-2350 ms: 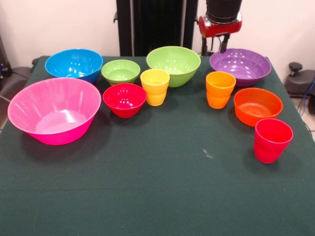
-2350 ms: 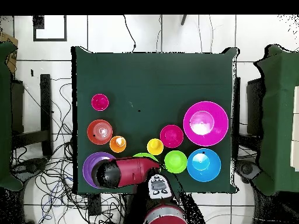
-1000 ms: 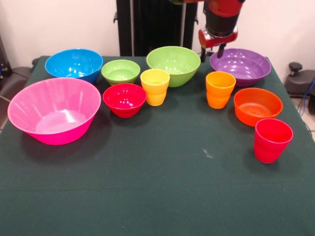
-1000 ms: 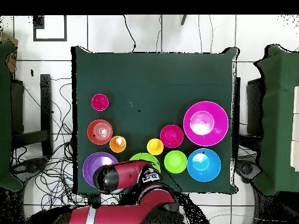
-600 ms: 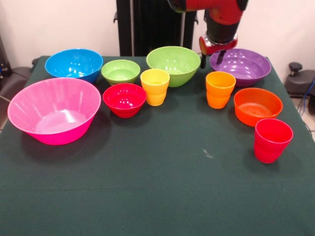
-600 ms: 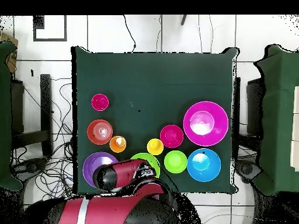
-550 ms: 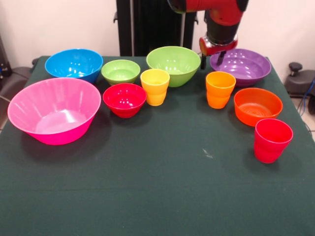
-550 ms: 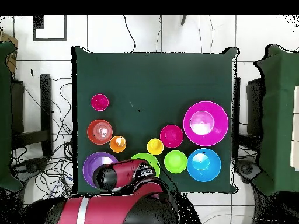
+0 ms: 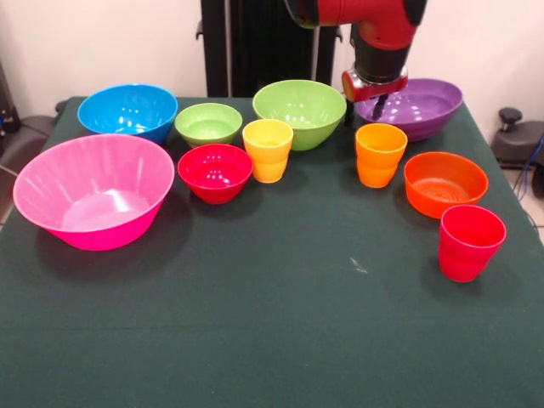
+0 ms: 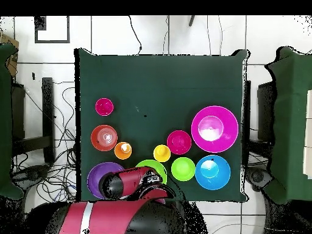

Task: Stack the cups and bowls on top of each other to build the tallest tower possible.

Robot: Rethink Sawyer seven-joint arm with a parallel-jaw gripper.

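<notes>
Ten pieces of plastic ware stood on the green desk [image 9: 272, 340]: seven bowls and three cups, none stacked on another, so no tower existed.

Taking the yellow cup [image 9: 268, 150] as the landmark in the front view: the small red bowl [image 9: 215, 172] sat just beside it on the left, the small green bowl [image 9: 208, 124] behind and to its left, and the large lime bowl [image 9: 299, 113] directly behind, close to touching. The blue bowl [image 9: 128, 110] stood farther left at the back, and the big ribbed pink bowl [image 9: 93, 190] well to the left and nearer the camera. The orange cup [image 9: 380, 155] stood to the right of the yellow cup, apart from it; the small orange bowl [image 9: 445, 183] lay beyond that, and the red cup [image 9: 471, 242] farthest right and nearest the camera.

The purple bowl [image 9: 418, 106] was behind the orange cup, tilted, with its left rim at the pincer [image 9: 367, 102]. The pincer appeared pressed onto that rim, one finger outside the wall and one inside. The red and black arm [image 9: 378, 34] came down over it.
</notes>
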